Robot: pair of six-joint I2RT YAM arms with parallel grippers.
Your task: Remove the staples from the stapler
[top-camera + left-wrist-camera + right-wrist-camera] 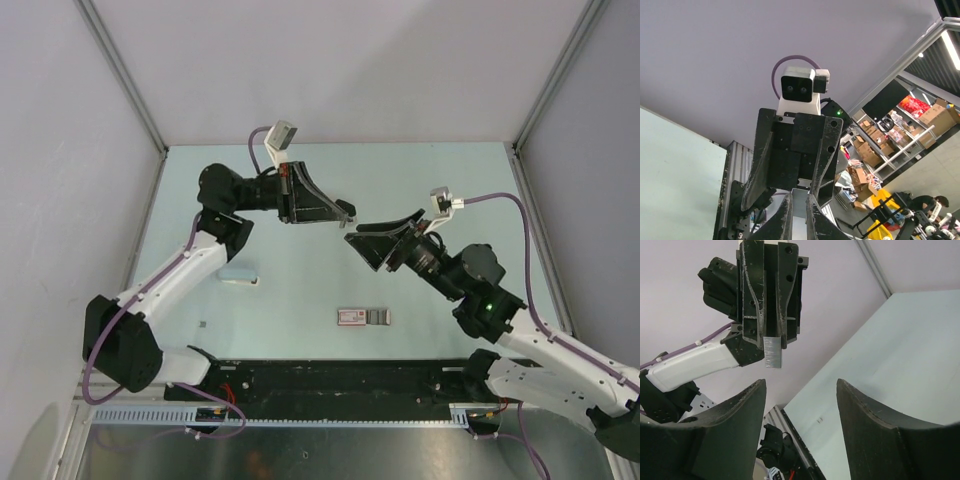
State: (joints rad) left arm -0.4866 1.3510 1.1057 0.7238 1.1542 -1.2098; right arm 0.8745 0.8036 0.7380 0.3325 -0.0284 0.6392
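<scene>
Stapler (238,273) flat on the surface (440,180), on the left side, just beside the white forearm of the left arm (190,265), well apart from both claws. Raised over the middle of the surface: short silver strip of staples (773,352), pinched in the clenched left claw (771,341), one end poking out past the fingertips. Facing it from the right, close but not touching: right claw (801,390), released, fingers spread wide. Nearer, toward the arm bases: flat pink-and-white box (363,317) on the surface.

Blk/wht arms (185,268), purple cables (795,57), blk fingers (730,440).
</scene>
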